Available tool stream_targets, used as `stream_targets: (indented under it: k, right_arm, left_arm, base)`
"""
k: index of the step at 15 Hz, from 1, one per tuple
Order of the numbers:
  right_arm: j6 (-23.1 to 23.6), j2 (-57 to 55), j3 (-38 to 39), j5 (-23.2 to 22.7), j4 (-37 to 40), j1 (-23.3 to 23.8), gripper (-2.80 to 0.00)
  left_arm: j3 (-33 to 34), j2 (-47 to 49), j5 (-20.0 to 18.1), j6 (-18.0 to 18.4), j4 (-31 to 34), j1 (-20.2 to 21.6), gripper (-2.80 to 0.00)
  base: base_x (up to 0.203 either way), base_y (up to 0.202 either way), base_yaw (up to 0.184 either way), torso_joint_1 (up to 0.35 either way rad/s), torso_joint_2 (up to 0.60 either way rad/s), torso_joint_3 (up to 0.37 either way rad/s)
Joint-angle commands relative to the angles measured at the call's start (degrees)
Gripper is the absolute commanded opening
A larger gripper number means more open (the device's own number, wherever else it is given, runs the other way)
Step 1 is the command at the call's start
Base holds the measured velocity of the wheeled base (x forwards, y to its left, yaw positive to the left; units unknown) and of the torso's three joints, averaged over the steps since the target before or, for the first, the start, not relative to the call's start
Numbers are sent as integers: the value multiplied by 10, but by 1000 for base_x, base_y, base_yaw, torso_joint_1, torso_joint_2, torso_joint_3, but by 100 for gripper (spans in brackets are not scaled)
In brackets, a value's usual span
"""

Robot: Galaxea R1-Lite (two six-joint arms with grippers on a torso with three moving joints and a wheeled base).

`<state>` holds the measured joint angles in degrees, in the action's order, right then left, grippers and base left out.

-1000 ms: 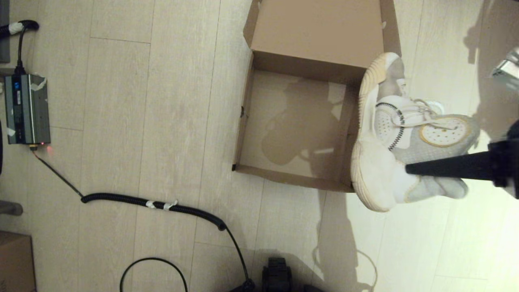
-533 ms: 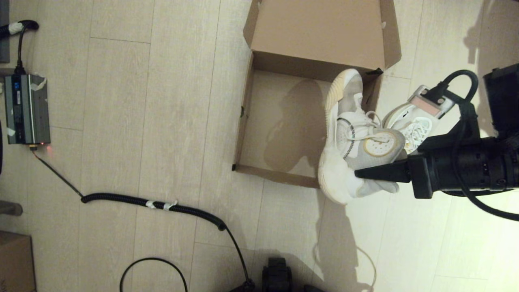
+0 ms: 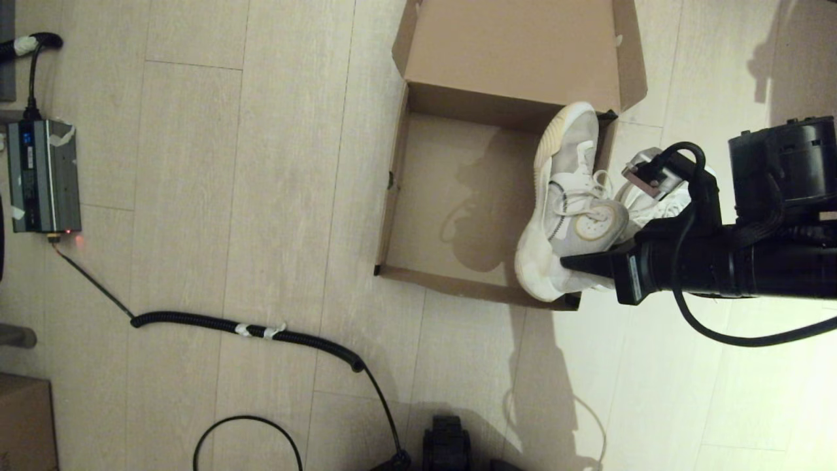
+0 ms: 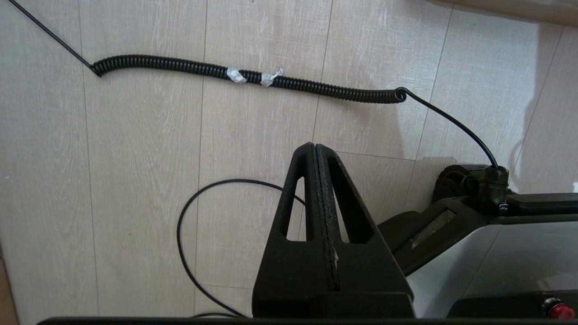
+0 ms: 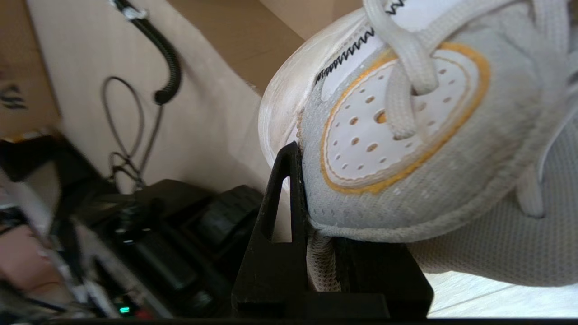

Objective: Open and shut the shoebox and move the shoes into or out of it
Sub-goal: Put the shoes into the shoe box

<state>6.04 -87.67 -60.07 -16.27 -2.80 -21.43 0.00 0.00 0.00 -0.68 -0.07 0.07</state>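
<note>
Shoebox [image 3: 399, 190] open – right pincer [image 3: 572, 263] clamping shoe [image 3: 565, 209] over right wall; coiled cable [image 3: 248, 327] well apart.

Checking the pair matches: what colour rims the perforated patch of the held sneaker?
Orange-yellow, around the white perforated patch; right wrist view shows it best.

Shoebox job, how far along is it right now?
Done: the shoebox lies open, lid folded back. In hand: the right gripper is shut on the collar of one shoe, held tilted at the box's right wall, not yet set down. Left: the second shoe lies on the floor outside that wall, and the lid needs closing. The left gripper is parked, shut.
</note>
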Motion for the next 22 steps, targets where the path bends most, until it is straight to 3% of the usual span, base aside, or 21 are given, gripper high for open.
stream_targets:
  k: [1, 5, 6, 15, 17, 20, 21, 22]
  right_arm:
    - [8, -23, 2, 0, -8, 5, -280]
    - [9, -36, 6, 11, -14, 5, -280]
    - [10, -36, 7, 11, -16, 6, 0]
    - [5, 6, 0, 36, -12, 5, 0]
    - [5, 31, 5, 83, -1, 6, 0]
    - [-9, 38, 6, 201, 15, 16, 0]
    - [-32, 38, 6, 213, 16, 17, -280]
    - [-45, 37, 6, 220, 16, 18, -280]
  left_arm:
    - [0, -1, 0, 0, 0, 0, -280]
    - [0, -1, 0, 0, 0, 0, -280]
    - [0, -1, 0, 0, 0, 0, -280]
    - [0, -1, 0, 0, 0, 0, -280]
    - [0, -1, 0, 0, 0, 0, -280]
    - [0, -1, 0, 0, 0, 0, -280]
    - [0, -1, 0, 0, 0, 0, -280]
    - [0, -1, 0, 0, 0, 0, -280]
  base:
    - [0, 0, 0, 0, 0, 0]
    - [0, 0, 0, 0, 0, 0]
    - [0, 0, 0, 0, 0, 0]
    - [0, 0, 0, 0, 0, 0]
    - [0, 0, 0, 0, 0, 0]
    - [0, 0, 0, 0, 0, 0]
    - [0, 0, 0, 0, 0, 0]
    - [0, 0, 0, 0, 0, 0]
